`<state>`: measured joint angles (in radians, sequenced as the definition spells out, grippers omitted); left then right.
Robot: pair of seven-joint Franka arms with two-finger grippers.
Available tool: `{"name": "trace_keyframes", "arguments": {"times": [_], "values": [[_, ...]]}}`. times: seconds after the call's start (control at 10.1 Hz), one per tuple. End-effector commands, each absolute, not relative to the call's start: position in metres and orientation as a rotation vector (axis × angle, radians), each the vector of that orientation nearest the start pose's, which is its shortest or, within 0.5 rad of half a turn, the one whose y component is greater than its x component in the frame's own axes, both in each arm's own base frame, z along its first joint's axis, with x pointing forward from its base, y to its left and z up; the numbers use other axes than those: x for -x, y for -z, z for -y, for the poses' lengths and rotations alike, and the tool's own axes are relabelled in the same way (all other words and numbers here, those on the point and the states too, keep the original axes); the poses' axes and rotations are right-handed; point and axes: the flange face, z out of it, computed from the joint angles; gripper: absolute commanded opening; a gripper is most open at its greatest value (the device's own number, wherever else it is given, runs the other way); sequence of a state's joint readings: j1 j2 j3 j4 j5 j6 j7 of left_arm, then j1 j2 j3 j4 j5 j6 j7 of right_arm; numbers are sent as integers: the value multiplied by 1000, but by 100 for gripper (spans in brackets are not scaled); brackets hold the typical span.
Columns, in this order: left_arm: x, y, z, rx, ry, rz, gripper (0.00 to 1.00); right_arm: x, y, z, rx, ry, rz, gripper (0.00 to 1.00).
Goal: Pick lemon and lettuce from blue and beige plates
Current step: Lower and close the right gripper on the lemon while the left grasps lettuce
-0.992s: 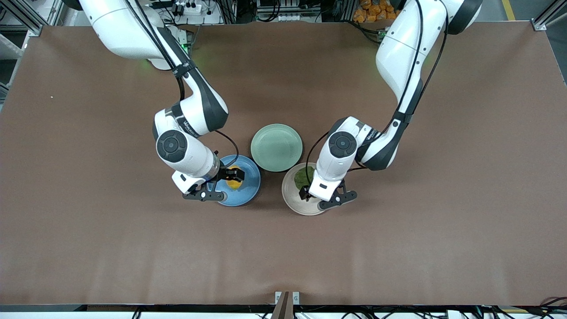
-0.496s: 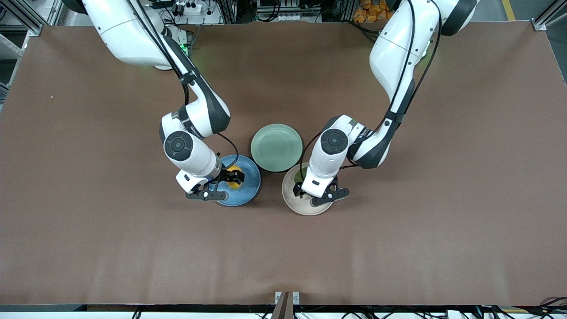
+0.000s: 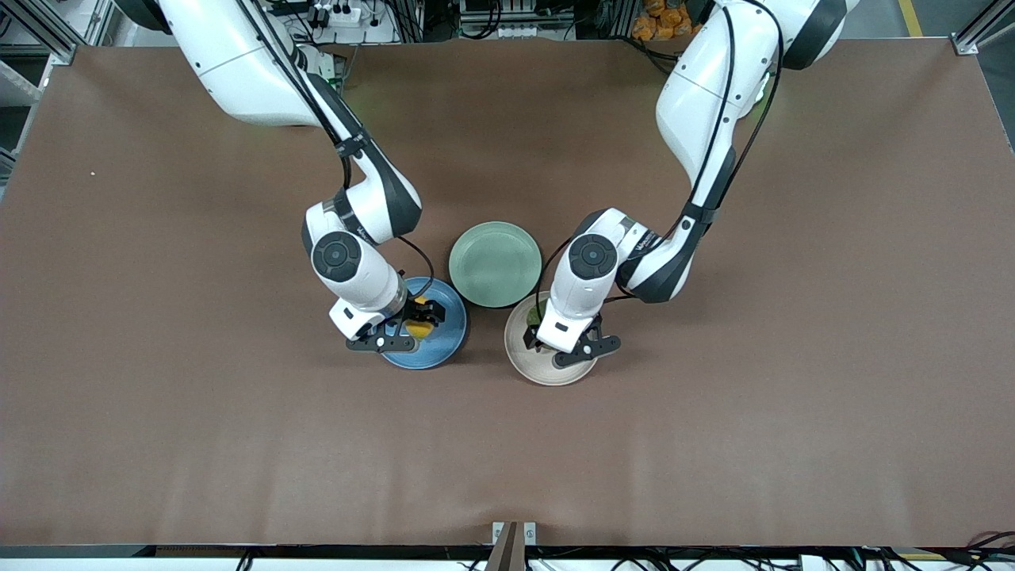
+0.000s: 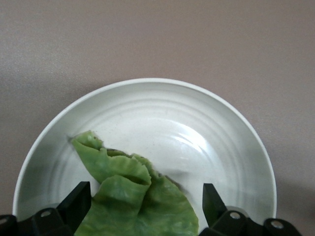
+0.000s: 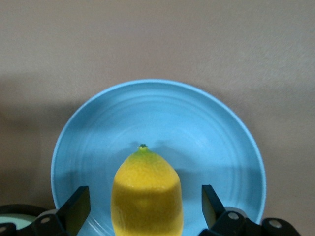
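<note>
Lying nearest the front camera: pale beige round plate bearing the crinkled green lettuce leaf, left gripper spread wide astride it; beside it, matte blue round plate bearing the small yellow lemon, right gripper likewise parted around it. Farther off: pale mint-green round plate (idle). Step judged: pre-grasp; next, both close, then lift.

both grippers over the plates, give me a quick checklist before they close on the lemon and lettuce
1. Right end effector open, fingers either side of the oval yellow lemon: ok.
2. Lemon on the round blue plate, stubby tip pointing away from the wrist: ok.
3. Left end effector open, straddling the crinkled green lettuce leaf: ok.
4. Lettuce lying on the round beige plate: ok.
5. Fingertips low enough to grip: cannot tell.
6. Pale mint-green plate apart from both end effectors: ok.
</note>
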<state>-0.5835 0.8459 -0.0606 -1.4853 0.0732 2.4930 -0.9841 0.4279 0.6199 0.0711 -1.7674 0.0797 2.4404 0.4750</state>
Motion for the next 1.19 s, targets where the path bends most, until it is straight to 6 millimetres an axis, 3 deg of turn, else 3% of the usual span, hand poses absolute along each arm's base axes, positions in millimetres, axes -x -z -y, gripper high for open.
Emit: {"name": "trace_keyframes", "arguments": {"times": [0.0,0.1,0.2,0.3,0.4,0.6,0.79,1.09], "values": [[-589,-182,440,3204,220,517,100,-583,-211,-326,3039,29,-92,100],[-580,-175,449,3203,209,487,100,-583,-210,-325,3041,28,-92,89],[-578,-167,449,3196,197,475,100,-583,-211,-326,3040,30,-88,56],[-577,-162,448,3191,190,472,100,-583,-211,-325,3043,30,-87,37],[-577,-162,447,3191,190,472,85,-584,-211,-325,3044,33,-80,28],[-578,-166,448,3195,187,489,3,-584,-212,-324,3060,43,-50,17],[-578,-172,449,3197,194,487,0,-588,-222,-320,3058,47,-56,10],[-585,-193,445,3197,207,504,0,-598,-263,-300,3069,11,-97,9]]}}
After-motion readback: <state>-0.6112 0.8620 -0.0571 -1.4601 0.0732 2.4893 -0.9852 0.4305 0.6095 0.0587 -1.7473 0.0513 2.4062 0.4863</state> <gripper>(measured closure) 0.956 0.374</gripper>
